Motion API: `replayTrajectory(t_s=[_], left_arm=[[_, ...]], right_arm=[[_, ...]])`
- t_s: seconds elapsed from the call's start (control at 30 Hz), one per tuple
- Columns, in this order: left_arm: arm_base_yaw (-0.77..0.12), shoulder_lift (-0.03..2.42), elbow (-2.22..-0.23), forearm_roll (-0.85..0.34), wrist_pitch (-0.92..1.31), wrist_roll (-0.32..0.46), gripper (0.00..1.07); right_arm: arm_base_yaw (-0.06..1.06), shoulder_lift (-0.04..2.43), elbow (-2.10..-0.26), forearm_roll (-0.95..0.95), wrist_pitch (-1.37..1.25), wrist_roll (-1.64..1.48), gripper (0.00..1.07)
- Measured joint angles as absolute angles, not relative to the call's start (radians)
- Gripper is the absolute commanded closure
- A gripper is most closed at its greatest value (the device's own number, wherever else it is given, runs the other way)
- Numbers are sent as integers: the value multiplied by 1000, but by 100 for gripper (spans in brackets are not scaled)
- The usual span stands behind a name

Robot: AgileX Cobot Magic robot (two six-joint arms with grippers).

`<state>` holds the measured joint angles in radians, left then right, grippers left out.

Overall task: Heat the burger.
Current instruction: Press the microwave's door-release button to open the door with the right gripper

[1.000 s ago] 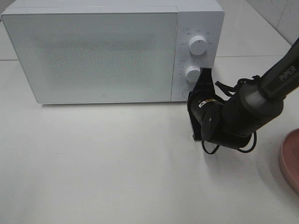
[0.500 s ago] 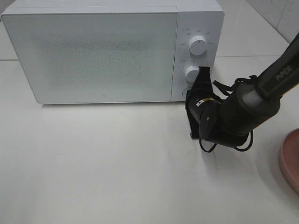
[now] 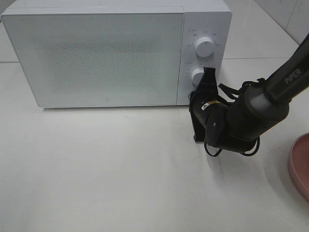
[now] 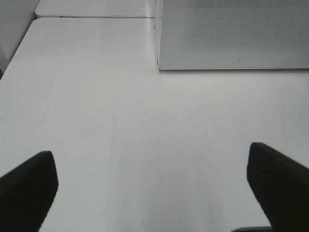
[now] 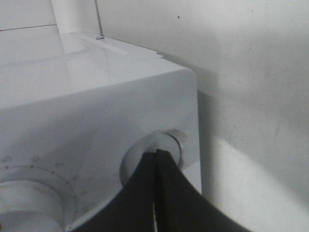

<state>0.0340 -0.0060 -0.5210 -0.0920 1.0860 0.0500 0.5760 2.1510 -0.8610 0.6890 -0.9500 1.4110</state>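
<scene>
The right gripper [image 5: 156, 153], a pair of matte black tapered fingers, is pinched fully together with nothing between them. Its joined tip rests in the round recessed button [image 5: 166, 142] at the bottom corner of the control panel. That panel belongs to the boxy white microwave oven [image 3: 106, 53], whose plastic shell is smooth and glossy with rounded edges. Its wide door is speckled and frosted, and it is closed. Just beside the fingers sits the lower white round knob [image 3: 198, 76], ringed by fine printed marks.

The left gripper [image 4: 153, 181] hangs with its two black fingers spread wide and empty over the bare white matte tabletop [image 3: 120, 169], well apart from the oven.

The burger shows in no view. The frosted door hides the oven's inside, so it cannot be told whether the burger lies there. The visible sliver of the shallow pink round plate [image 3: 300, 164] at the table's right edge carries nothing.

As a judgement, a burger is light, soft and loosely stacked. A hard pinch would crush the bun or make the layers slide apart. The safer hold is a gentle, wide grip low across the sides, or moving it on a stiff dish.
</scene>
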Motion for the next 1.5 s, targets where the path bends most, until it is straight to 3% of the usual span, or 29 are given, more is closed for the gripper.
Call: replayTrajectory(t_s=[1.5], left_arm=[[34,-6,-521,-92,1086,50,7]], right_arm=[[604,2209,-977,879,-950,1302,107]])
